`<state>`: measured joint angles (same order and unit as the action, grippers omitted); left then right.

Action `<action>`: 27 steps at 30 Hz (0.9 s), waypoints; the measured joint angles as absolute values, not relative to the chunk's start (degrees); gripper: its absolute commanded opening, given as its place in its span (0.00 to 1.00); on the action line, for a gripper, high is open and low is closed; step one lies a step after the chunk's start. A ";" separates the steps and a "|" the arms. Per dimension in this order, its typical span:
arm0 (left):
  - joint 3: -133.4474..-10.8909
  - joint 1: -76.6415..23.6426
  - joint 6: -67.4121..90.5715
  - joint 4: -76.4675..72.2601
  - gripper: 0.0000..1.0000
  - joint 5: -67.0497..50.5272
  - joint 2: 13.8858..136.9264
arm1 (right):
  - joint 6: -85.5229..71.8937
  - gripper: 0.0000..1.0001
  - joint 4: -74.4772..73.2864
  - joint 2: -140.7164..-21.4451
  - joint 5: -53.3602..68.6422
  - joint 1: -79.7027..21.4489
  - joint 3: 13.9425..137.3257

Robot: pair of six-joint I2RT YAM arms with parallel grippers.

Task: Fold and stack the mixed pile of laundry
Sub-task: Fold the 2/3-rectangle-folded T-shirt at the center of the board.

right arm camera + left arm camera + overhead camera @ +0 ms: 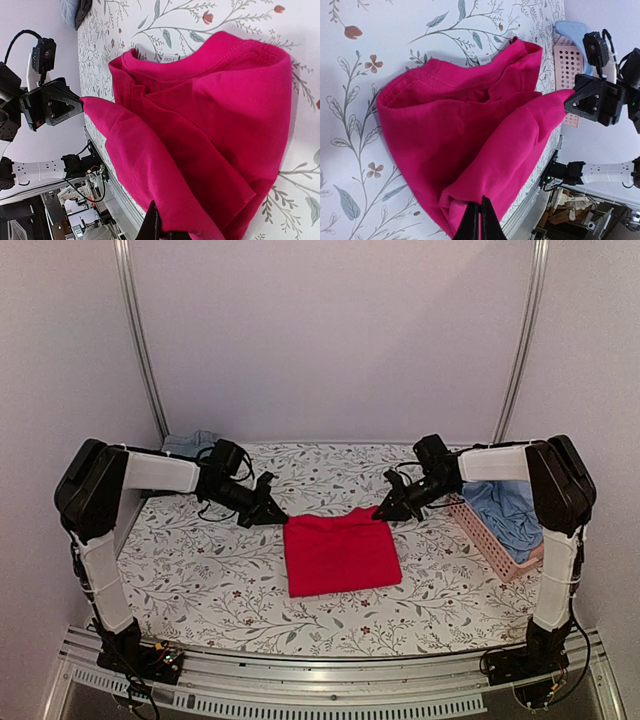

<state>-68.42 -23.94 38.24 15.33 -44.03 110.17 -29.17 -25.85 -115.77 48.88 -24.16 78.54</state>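
Surface: the table is covered edge to edge by a white tablecloth (pixel 220 575) printed with grey-green sprigs and small reddish flowers. It lies flat, with no visible rucks around the work area. A slotted aluminium front rail (pixel 330 680) runs along the near edge, and both arm bases are bolted to it.

Room: plain pale walls (pixel 330 330) enclose the table on three sides. Two metal rails (pixel 140 340) rise from the back corners and lean outward. The wrist views show cluttered equipment beyond the near edge, too blurred to identify.

Task items: the red garment (pixel 338 555) lies at mid-table as a roughly square folded shape, its far edge lifted off the cloth. A small white label shows at its neckline in both wrist views. The light blue shirt (pixel 505 508) sits crumpled in the pink basket (pixel 490 545) at the right edge of the table, well apart from the red garment.

Grippers: the left gripper (pixel 275 512) has its fingers pressed together, pinching the far left corner of the red garment. The right gripper (pixel 383 512) is likewise clamped, on the far right corner. The fabric between them is drawn up into raised folds.
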 measured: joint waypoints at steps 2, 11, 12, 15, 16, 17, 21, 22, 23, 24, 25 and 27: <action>-69.10 -23.66 38.52 15.29 0.00 -43.83 111.46 | -28.86 0.03 -25.74 -118.04 49.45 -23.49 80.64; -72.16 -22.09 39.55 14.31 0.00 -42.94 118.10 | -27.81 0.40 -25.69 -125.73 52.29 -22.20 87.29; -72.27 -21.93 39.70 14.15 0.00 -42.87 118.69 | -27.90 0.43 -25.67 -126.19 52.60 -22.09 88.03; -72.25 -21.19 40.62 13.96 0.01 -42.85 119.87 | -27.73 0.50 -25.74 -126.50 53.08 -21.47 89.34; -72.25 -20.91 40.84 13.78 0.02 -42.92 120.09 | -27.42 0.52 -25.63 -126.37 53.06 -21.08 89.52; -72.25 -20.53 41.10 13.50 0.02 -43.05 120.33 | -27.16 0.54 -25.52 -126.15 52.95 -20.56 89.54; -72.27 -19.42 42.19 12.34 0.27 -43.24 121.49 | -25.30 0.57 -25.71 -124.70 52.14 -17.78 89.54; -72.27 -19.22 42.00 12.10 0.34 -43.27 121.78 | -24.75 0.57 -25.71 -124.51 52.14 -17.52 89.54; -72.27 -18.96 42.72 11.53 0.41 -43.77 122.21 | -23.97 0.56 -25.61 -124.33 52.16 -17.34 89.54; -72.36 -18.70 42.89 11.16 0.45 -44.77 122.37 | -23.29 0.56 -25.61 -124.33 52.14 -17.17 89.54; -72.51 -18.59 43.38 10.70 0.48 -45.30 122.39 | -22.59 0.56 -25.61 -124.33 52.07 -17.19 89.45; -72.77 -18.48 43.27 9.93 0.49 -45.87 122.39 | -21.30 0.56 -25.47 -124.33 52.07 -18.09 88.68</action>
<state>-72.77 -18.48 43.27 9.93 -45.87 122.39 -21.30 -25.47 -124.33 52.07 -18.09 88.68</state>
